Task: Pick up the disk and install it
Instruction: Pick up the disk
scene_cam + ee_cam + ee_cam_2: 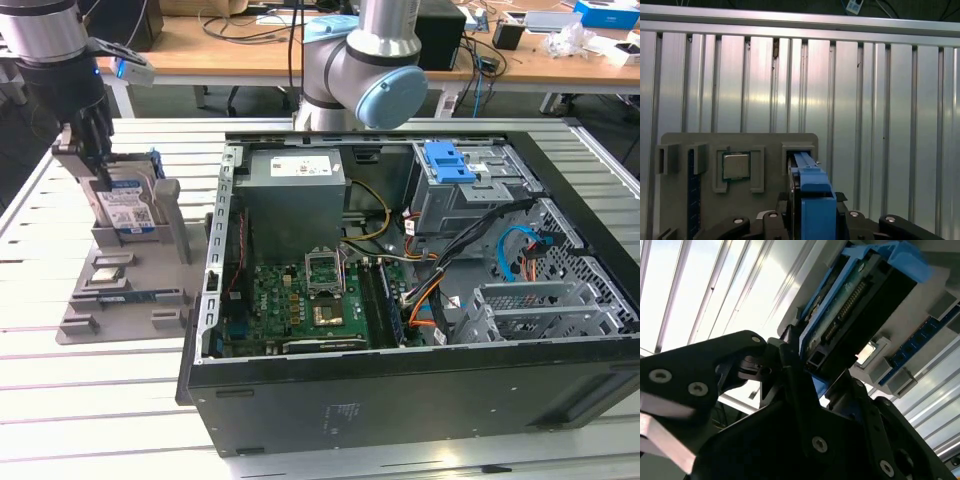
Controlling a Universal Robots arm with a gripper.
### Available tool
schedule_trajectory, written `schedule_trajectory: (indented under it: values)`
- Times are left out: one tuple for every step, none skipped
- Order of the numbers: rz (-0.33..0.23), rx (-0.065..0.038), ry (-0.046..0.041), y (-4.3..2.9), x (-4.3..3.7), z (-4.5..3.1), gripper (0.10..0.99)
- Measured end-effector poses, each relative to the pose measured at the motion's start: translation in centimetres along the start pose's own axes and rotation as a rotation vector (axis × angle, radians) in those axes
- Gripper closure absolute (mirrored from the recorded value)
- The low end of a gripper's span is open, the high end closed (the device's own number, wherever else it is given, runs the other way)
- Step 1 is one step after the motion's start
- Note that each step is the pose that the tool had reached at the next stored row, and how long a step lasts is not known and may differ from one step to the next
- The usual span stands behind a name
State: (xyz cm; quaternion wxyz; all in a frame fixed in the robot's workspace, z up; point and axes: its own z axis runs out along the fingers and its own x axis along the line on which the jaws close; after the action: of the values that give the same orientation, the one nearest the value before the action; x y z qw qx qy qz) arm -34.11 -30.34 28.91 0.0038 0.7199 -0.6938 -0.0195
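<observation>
Exterior view first: your hand (97,160) is down on the gray fixture (172,218) at that view's left, with the arm coming in from the upper corner. The disk (125,205) stands on edge in the fixture's upright slot, its white-and-blue label facing the camera and its blue carrier showing along the edges. The hand sits on the disk's upper end.

In both wrist views you can see the hand open around the disk. The black fingers (790,380) stand either side of its two broad faces with the blue carrier edge between them, and the disk's lower end is seated in the slot.

Beside that slot on the fixture, a small square silver chip (736,166) lies flat in its own pocket. A long blue memory stick (130,295) lies along the fixture's near edge in the exterior view.

The fixture rests on the slatted metal surface (100,400), just beside the open computer case (400,385). The case lies on its side at the exterior view's centre and right, with its board and cables exposed. A blue ribbed latch (447,160) tops the drive cage at the case's far side, well apart from the disk.
</observation>
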Motion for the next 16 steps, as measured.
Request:
schedule_trajectory:
  values:
    - [0.000,0.000,-0.0004,0.00,-0.01,0.00,0.627]
    - [0.000,0.000,-0.0002,0.00,-0.01,0.00,0.690]
    - [0.000,0.000,-0.0002,0.00,-0.01,0.00,0.722]
    - [0.000,0.000,-0.0001,0.00,-0.01,0.00,0.722]
    - [0.000,0.000,-0.0001,0.00,-0.01,0.00,0.722]
    - [0.000,0.000,-0.0001,0.00,-0.01,0.00,0.722]
    - [0.000,0.000,-0.0002,0.00,-0.01,0.00,0.722]
    - [0.000,0.000,-0.0001,0.00,-0.01,0.00,0.722]
    - [0.000,0.000,-0.0001,0.00,-0.01,0.00,0.722]
    - [0.000,0.000,-0.0001,0.00,-0.01,0.00,0.722]
    - [0.000,0.000,-0.0001,0.00,-0.01,0.00,0.722]
    - [0.000,0.000,-0.0002,0.00,-0.01,0.00,0.722]
    - [0.000,0.000,-0.0001,0.00,-0.01,0.00,0.722]
    - [0.000,0.000,-0.0001,0.00,-0.01,0.00,0.722]
    - [0.000,0.000,-0.0001,0.00,-0.01,0.01,0.722]
    - [0.000,0.000,-0.0001,0.00,-0.01,0.00,0.722]
